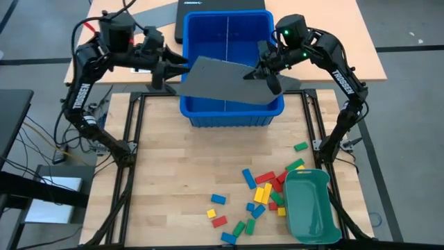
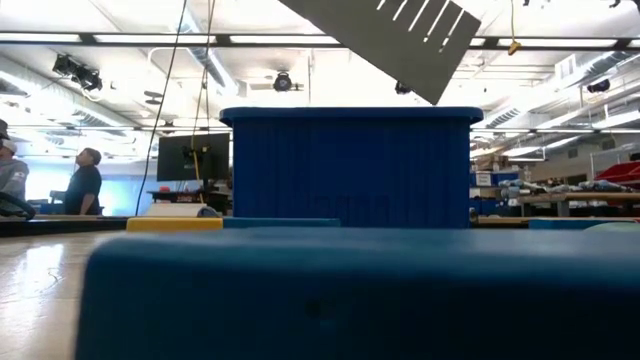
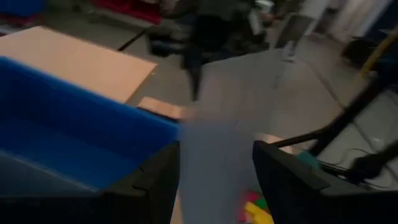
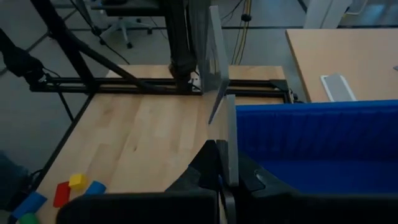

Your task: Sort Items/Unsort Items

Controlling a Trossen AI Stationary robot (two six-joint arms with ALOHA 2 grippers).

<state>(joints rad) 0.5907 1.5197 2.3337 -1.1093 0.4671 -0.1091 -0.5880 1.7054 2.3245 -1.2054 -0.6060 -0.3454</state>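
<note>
R gripper (image 1: 267, 71) clamps grey divider (image 1: 225, 80) over blue bin (image 1: 229, 114); L gripper (image 1: 175, 68) open.

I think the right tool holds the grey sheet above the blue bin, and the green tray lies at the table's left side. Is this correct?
Not quite. The right tool does hold the grey sheet above the blue bin, but the high view shows the green tray at the table's right side.

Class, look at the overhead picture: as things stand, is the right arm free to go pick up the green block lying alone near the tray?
Probably not yet. The right gripper is shut on the grey divider sheet over the blue bin, so it is occupied; the green block itself lies unobstructed.
</note>
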